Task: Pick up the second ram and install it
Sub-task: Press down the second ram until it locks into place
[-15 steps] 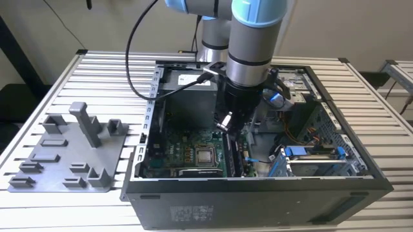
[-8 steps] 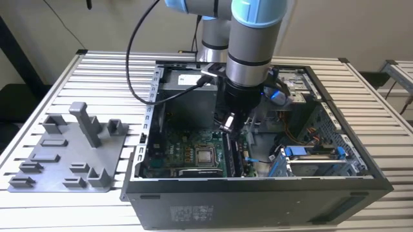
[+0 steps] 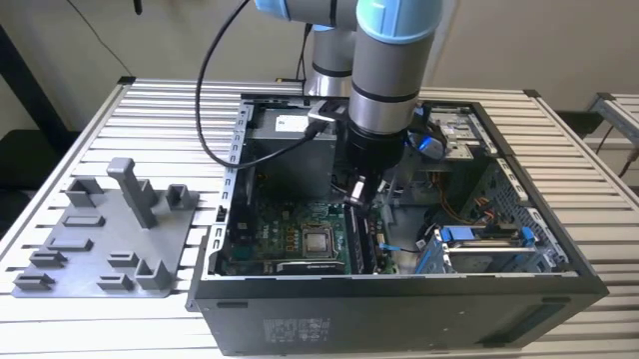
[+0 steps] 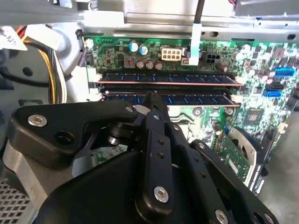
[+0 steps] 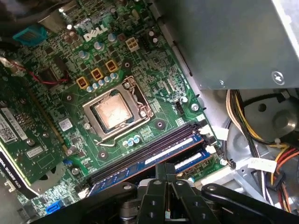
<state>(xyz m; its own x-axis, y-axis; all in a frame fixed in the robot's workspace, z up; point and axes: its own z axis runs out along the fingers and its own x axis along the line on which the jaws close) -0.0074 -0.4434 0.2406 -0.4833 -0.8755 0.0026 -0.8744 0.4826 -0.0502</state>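
A: 2nd ram (image 4: 166, 99) – where?
B: In the slot on the green mobo, on edge, lying lengthwise. Parallel to the other stick, just beside it.
A: Looks?
B: Slim, long, blue-looking board w/ dark chips in the second wrist view; pale label strip along it in the first wrist view (image 5: 187, 161).
A: Seated fully?
B: Can't tell.
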